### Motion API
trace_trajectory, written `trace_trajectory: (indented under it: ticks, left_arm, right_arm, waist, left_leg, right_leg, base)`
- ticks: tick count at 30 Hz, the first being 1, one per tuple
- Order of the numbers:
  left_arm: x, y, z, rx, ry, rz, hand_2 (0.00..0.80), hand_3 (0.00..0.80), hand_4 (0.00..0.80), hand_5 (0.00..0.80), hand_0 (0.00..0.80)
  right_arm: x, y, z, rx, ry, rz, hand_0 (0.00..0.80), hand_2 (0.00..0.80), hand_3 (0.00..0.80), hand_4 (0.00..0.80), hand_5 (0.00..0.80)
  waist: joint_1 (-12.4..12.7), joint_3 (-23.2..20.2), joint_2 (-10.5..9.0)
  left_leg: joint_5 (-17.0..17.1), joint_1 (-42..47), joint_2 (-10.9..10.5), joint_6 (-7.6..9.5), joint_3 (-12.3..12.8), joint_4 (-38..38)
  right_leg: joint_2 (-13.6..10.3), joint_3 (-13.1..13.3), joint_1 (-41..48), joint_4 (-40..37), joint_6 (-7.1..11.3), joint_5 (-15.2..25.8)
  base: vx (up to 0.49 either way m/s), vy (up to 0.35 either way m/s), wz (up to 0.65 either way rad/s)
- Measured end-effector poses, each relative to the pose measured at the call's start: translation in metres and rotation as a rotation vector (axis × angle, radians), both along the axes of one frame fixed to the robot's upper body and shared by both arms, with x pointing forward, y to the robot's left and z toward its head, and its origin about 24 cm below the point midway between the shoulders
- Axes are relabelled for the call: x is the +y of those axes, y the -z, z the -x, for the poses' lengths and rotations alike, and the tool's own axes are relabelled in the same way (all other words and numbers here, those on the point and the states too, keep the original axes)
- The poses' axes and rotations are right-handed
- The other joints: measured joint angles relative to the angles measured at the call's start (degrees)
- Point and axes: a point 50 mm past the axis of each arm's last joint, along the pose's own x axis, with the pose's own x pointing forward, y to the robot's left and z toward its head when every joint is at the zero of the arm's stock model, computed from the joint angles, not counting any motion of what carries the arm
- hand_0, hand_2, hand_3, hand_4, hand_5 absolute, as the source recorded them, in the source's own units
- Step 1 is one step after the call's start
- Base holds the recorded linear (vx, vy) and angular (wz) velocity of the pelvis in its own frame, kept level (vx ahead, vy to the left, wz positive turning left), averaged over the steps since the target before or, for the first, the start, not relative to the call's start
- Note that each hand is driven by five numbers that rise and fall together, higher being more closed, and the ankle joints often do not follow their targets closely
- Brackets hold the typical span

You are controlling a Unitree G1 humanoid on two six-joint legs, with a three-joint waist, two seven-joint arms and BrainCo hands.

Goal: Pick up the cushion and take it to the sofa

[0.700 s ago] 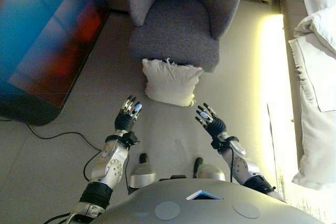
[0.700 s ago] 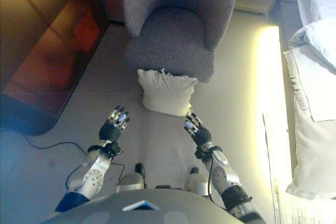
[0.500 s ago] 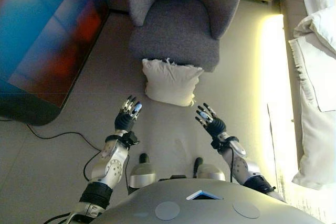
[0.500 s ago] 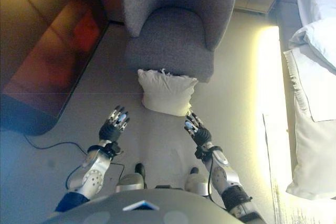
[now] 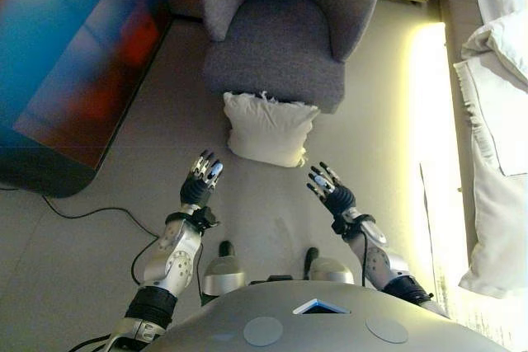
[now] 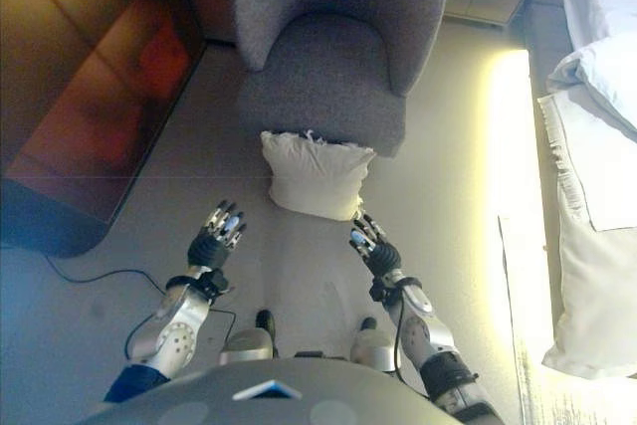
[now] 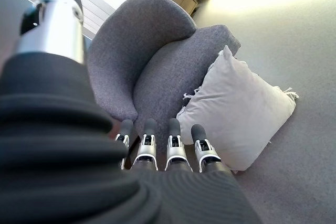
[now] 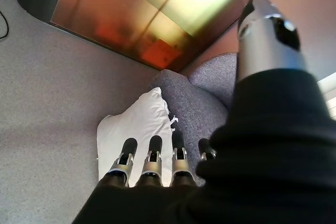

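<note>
A white cushion [image 5: 268, 129] with a frayed top edge stands on the floor, leaning against the front of a grey armchair [image 5: 280, 35]. It also shows in the left wrist view [image 7: 241, 111] and the right wrist view [image 8: 139, 124]. My left hand [image 5: 200, 180] is open, held above the floor a little short of the cushion's left corner. My right hand [image 5: 328, 188] is open, just short of the cushion's right corner. Neither hand touches the cushion.
A large dark glossy screen [image 5: 70, 63] stands on the floor to the left, with a black cable [image 5: 91, 212] trailing from it. A bed with white bedding [image 5: 495, 121] runs along the right side. Bare floor lies between my hands and the cushion.
</note>
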Motion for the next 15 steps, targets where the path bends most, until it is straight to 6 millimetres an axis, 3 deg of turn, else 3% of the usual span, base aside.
trace_trajectory:
  ticks: [11,15]
  left_arm:
    - [0.0034,0.0025,0.0046,0.017,-0.018,-0.008,0.000,0.000,0.000,0.000,0.000]
    - [0.0061,0.0020,0.0043,0.012,-0.024,-0.008,0.000,0.000,0.000,0.000,0.000]
  right_arm:
    - [-0.0016,0.0046,0.0093,0.027,0.008,-0.001,0.000,0.000,0.000,0.000,0.000]
    - [-0.0044,0.0042,0.0087,0.025,0.004,0.008,0.000,0.000,0.000,0.000,0.000]
  waist:
    - [0.0,0.1,-0.20]
    - [0.0,0.7,-0.42]
  left_leg:
    - [0.0,0.0,0.0,0.00,0.8,0.2]
    - [-1.8,-0.9,0.2,-0.11,1.3,3.5]
  right_leg:
    - [-0.1,0.7,-0.6,0.1,0.08,-0.1]
    - [-0.3,2.0,-1.1,0.6,0.19,-0.3]
  base:
    - [0.036,0.028,-0.03]
    - [-0.004,0.083,-0.14]
